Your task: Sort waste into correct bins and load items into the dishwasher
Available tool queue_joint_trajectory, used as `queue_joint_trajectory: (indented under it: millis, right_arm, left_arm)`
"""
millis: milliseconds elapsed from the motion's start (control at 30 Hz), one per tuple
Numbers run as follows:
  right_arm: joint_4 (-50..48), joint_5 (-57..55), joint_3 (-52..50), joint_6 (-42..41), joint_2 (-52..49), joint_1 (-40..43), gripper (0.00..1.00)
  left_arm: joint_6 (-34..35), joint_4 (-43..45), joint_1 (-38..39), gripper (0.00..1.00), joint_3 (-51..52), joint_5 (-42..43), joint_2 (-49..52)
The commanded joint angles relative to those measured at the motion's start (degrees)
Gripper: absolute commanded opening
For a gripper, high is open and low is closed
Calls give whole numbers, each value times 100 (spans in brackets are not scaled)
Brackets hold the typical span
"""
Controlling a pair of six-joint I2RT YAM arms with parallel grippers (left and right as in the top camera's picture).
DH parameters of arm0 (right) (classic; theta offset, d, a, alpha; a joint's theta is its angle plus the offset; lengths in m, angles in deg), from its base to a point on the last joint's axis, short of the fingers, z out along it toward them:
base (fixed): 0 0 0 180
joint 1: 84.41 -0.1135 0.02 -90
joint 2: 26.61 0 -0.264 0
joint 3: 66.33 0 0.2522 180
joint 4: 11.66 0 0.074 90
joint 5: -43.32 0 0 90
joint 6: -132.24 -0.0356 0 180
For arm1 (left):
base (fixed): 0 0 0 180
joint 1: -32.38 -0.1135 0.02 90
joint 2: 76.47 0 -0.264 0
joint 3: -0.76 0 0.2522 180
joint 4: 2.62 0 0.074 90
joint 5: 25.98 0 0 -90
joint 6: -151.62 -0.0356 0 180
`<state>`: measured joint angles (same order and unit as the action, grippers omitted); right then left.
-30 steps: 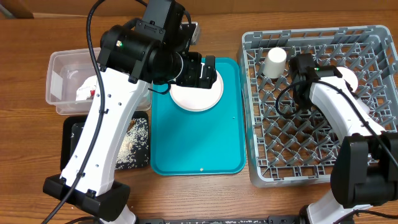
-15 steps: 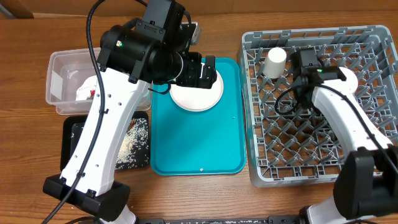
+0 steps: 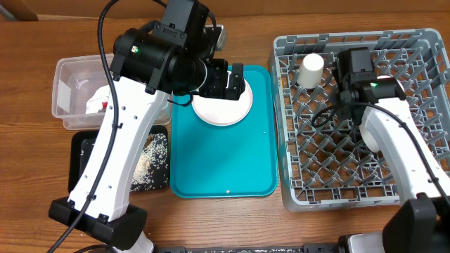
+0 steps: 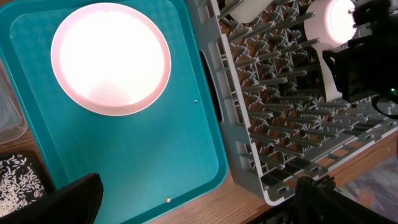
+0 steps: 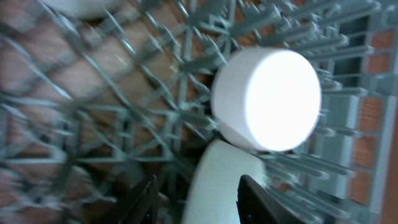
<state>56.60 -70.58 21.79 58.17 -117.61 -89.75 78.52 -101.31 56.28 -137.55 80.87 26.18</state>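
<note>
I am holding the left gripper above the teal serving tray, its fingers spread as wide as they go and closing on nothing. The round white plate is lying flat at the 12 o'clock end of that tray, clear of both fingers.

At 3 o'clock from the tray, the grey dish rack is sitting on the wooden table. The small white cup is standing among the pegs in the rack's 11 o'clock corner. I am keeping the right arm over the rack, just to the 3 o'clock side of the cup.

Through the blurred right wrist camera, the right gripper is showing its jaws partway apart. A white bowl is resting between the pegs ahead of it, flat round face towards the lens. A second pale rounded piece is sitting between the fingers, with a dark gap on its 9 o'clock side. I cannot tell what that piece is.

At 9 o'clock from the teal tray, the clear plastic tub is holding the crumpled napkin and the red wrapper. At 7 o'clock, the black tray is carrying pale crumbs.
</note>
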Motion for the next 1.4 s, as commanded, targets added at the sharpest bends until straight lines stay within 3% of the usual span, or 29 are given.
queue_joint_trajectory:
  millis: [0,200,267,300,533,667,1000,1367]
  right_arm:
    - [-166,782,199,-728,455,96,44]
    - [-391,1034,304,-1797,1054,804,38]
    - [-431,1117,306,-2131,1255,1246,9]
    - [-431,1228,306,-2295,1314,1475,4]
    - [-177,2949,282,-2520,1014,2997,4]
    - [201,3624,282,-2785,568,3351,4]
    - [1051,4183,280,-2868,-326,3174,4]
    - [1635,4656,343,-2949,-400,3032,6]
  left_arm:
    - [-63,-11,-11,100,-59,-76,-15]
    - [-63,-13,-11,100,-59,-79,-15]
    - [-63,-13,-11,100,-59,-76,-15]
    - [-66,-11,-11,100,-59,-79,-15]
    - [-63,-13,-11,100,-59,-76,-15]
    - [-63,-13,-11,100,-59,-76,-13]
    - [-66,-13,-11,100,-59,-76,-13]
    - [-63,-11,-11,100,-59,-76,-13]
